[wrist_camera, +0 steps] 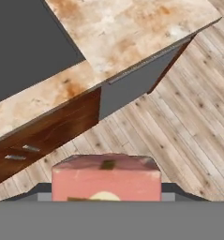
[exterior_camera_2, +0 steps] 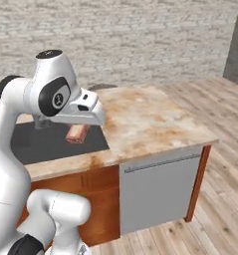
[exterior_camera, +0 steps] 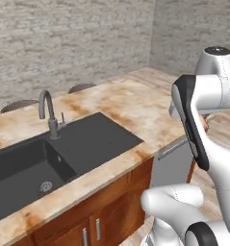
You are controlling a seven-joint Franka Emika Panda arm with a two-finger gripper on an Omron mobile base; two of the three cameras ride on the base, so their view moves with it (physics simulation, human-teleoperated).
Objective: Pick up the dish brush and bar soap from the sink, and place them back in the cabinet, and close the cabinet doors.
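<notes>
We have the bar soap clamped in the end effector, jaws set wide across the block and closed against it, with the pinkish-red block sitting right at the base of the hand view where the fingertips would otherwise show. In the right base view the soap hangs under the hand, lifted clear of the sink and out over the floor in front of the tan marble surface, with the drainboard behind it. We judge it is carried high like this so it can travel off to the cabinet without knocking the surface edge or the faucet. From the hand camera the block's long axis runs across the picture, from one jaw side to the other, with a broad face turned toward us; in the right base view it looks tilted, one end lower than the other, though we cannot tell exactly how much. The basin looks bare around its drain, and we cannot make out the dish brush from here.
</notes>
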